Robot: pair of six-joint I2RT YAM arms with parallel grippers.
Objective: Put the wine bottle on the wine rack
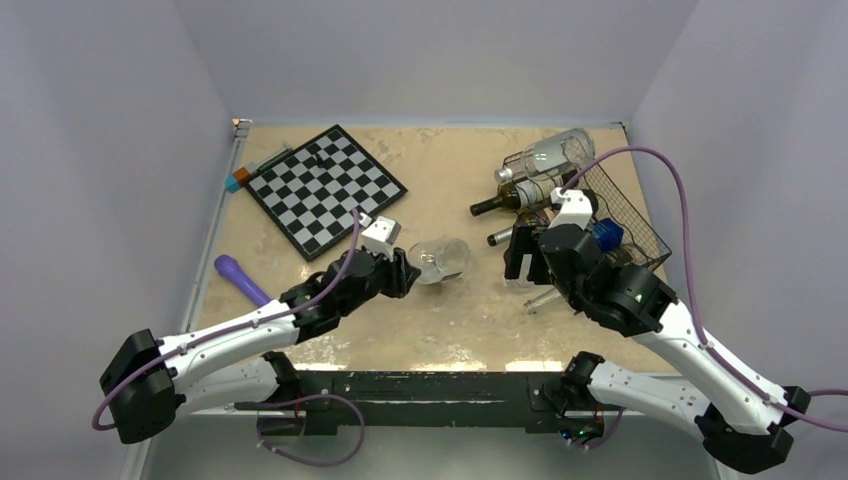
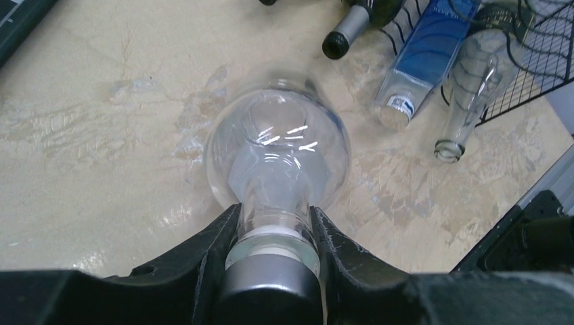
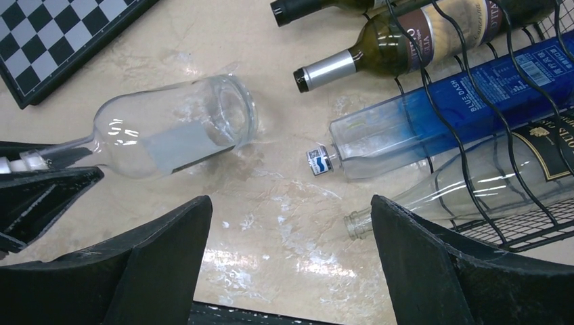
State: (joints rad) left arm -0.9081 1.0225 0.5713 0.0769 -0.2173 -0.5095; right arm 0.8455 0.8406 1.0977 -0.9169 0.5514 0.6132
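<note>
Our left arm reached from its base at the near left corner out toward the middle of the table (image 1: 455, 330), forearm low and slanted to the right, and the left gripper (image 1: 407, 271) was clamped tight on the neck of the wine bottle (image 1: 441, 257). That clear glass bottle, capped in silver, pointed its base away from the fingers (image 2: 215, 238) toward the right side, near the table's middle and well apart from the wine rack (image 1: 632, 215); we could not tell whether its base touched the surface. Our right arm bent up from the near right corner and folded back over the table, with the right gripper (image 1: 528, 256) held just in front of the rack, jaws spread wide and nothing between them. From the right wrist we looked down between the two black fingers (image 3: 152, 267) at the wine bottle (image 3: 172, 132) lying nearly level. The rack stood at the far right corner, already loaded: a dark bottle (image 3: 396, 47) with a silver neck, a blue bottle (image 3: 467, 98) and a clear bottle (image 3: 467, 179) lay under its wavy wires, necks toward the middle. A chessboard (image 1: 325, 187) sat toward the far left corner and a purple handle (image 1: 240, 277) lay by the left edge. The tabletop was beige and marbled with glossy patches, and plain pale walls (image 1: 430, 50) closed in three sides.
</note>
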